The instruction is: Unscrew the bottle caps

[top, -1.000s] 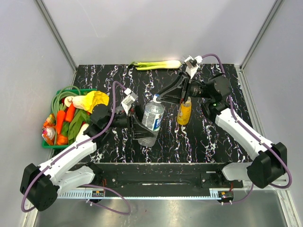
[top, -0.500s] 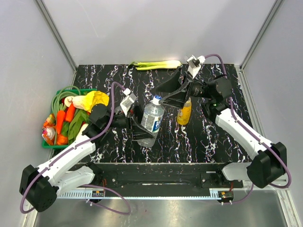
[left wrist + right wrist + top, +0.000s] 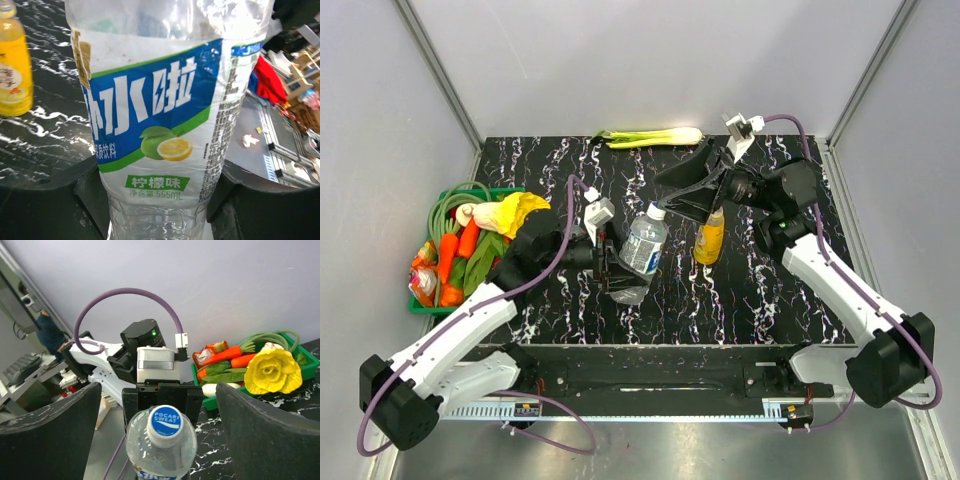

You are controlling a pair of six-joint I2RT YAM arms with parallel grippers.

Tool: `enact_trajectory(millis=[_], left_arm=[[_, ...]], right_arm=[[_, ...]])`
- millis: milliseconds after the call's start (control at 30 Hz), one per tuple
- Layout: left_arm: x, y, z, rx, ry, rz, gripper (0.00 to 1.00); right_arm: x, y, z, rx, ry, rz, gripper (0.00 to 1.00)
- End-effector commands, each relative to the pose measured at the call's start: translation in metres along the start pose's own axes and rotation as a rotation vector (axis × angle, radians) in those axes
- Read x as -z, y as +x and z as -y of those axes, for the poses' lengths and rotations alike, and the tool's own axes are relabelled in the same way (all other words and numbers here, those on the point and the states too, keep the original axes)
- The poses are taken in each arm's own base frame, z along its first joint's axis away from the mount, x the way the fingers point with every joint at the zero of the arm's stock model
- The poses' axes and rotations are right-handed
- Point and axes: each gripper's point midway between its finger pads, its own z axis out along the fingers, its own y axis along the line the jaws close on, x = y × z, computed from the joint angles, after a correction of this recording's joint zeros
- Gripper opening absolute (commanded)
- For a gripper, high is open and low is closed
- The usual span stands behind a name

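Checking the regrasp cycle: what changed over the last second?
The right gripper let go of the white-blue cap: its jaws opened wide and now flank it. The water bottle leaned slightly further right. Unchanged: the left gripper clamps the bottle, the cap is on, the juice bottle stands upright.

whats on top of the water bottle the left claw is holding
A white cap with a blue Pocari Sweat logo sits on the neck of the water bottle. The open right claw has a finger on either side of it, not touching. The thread beneath the cap is covered.
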Motion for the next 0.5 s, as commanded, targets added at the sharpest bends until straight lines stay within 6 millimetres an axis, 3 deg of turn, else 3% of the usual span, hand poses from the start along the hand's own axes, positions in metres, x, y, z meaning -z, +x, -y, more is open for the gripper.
enact_trajectory(millis=[0,233,467], left_arm=[[0.010,-0.014,-0.020,-0.087,-0.185,0.016,0.06],[0.025,-0.017,-0.057,-0.100,-0.460,-0.002,0.05],[0.036,-0.017,-0.080,-0.108,-0.694,-0.055,0.04]], right_arm=[[0.005,-0.011,0.010,0.054,0.107,0.048,1.00],[0.009,-0.007,0.042,-0.006,0.273,0.036,1.00],[0.012,0.003,0.075,-0.097,0.408,0.002,1.00]])
